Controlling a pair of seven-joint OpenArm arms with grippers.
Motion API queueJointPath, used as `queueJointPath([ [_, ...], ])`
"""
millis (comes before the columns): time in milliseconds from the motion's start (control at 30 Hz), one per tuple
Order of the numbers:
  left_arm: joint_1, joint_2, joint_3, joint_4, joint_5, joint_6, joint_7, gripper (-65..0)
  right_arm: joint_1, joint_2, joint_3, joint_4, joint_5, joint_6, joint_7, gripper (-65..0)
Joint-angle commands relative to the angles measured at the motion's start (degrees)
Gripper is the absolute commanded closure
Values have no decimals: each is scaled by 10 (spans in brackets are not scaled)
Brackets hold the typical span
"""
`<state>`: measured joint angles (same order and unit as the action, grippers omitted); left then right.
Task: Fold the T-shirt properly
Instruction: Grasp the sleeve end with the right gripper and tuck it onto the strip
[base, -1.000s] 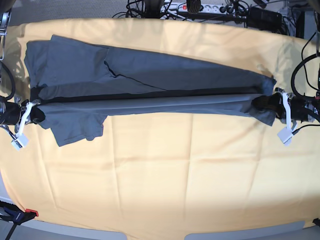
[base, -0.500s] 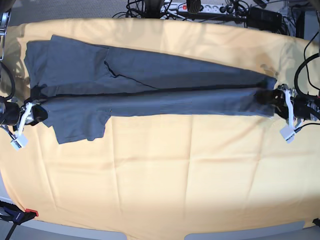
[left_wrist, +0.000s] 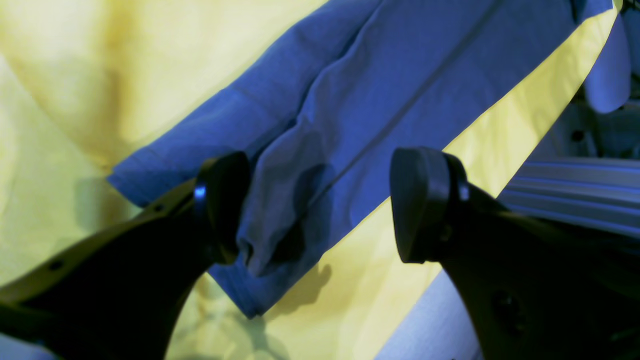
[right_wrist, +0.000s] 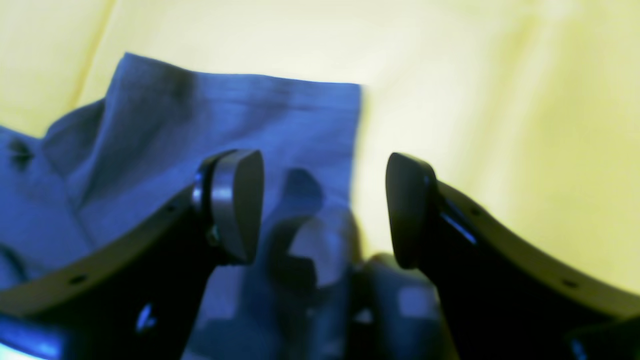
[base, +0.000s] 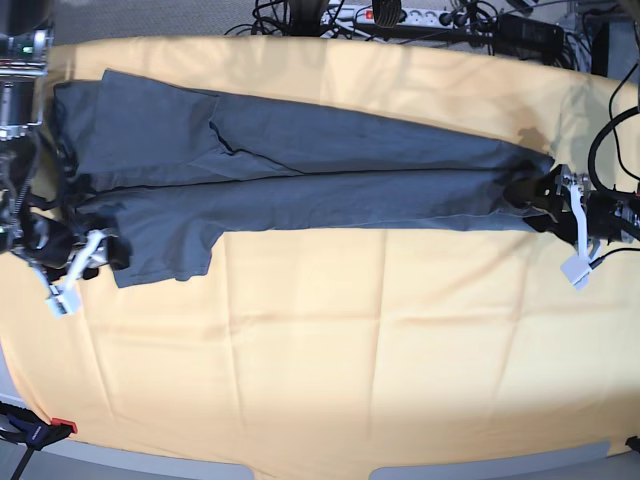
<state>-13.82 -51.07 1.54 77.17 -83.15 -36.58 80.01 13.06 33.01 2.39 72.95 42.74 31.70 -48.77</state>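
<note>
The dark slate-grey T-shirt (base: 300, 170) lies folded lengthwise in a long band across the yellow tablecloth (base: 350, 350), sleeves at the left end. My left gripper (base: 535, 195) stands open at the shirt's right end. In the left wrist view its fingers (left_wrist: 225, 205) straddle a rumpled hem corner of the T-shirt (left_wrist: 380, 90) without gripping it. My right gripper (base: 100, 250) is open at the left end by the front sleeve. In the right wrist view the T-shirt (right_wrist: 225, 115) lies rumpled beneath the spread jaws of that gripper (right_wrist: 322, 207).
Cables and a power strip (base: 400, 15) run along the table's back edge. White camera mounts are fixed to both grippers. A small red object (base: 62, 425) sits at the front left corner. Bare tablecloth fills the front half.
Both grippers have opened and let go of the shirt's ends. The taut raised fold has dropped onto the cloth. The right arm has shifted toward the front edge.
</note>
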Motion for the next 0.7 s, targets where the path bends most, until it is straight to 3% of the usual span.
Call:
queueJointPath([
  [0, -11, -14, -7, 5, -10, 2, 0, -451, 16, 3, 6, 2, -17, -18, 26, -405],
  [133, -11, -15, -7, 5, -9, 2, 0, -451, 16, -32, 6, -28, -103, -104, 52, -405],
  [200, -11, -15, -7, 5, -9, 2, 0, -451, 15, -43, 6, -41, -113, -118, 50, -405],
  [267, -11, -15, -7, 4, -9, 2, 0, -451, 15, -52, 6, -54, -102, -104, 45, -405],
  [467, -11, -14, -7, 4, -8, 2, 0, -451, 16, -66, 6, -65, -17, 11, 17, -388],
  [533, -11, -15, -7, 4, -7, 2, 0, -451, 20, -66, 6, -65, -11, 34, 16, -289],
  [633, -11, -14, -7, 4, -8, 2, 0, -451, 33, -64, 7, -64, -10, 56, 16, -47],
  [667, -11, -14, -7, 4, -8, 2, 0, -451, 38, -63, 7, -64, -9, 63, 16, 0],
])
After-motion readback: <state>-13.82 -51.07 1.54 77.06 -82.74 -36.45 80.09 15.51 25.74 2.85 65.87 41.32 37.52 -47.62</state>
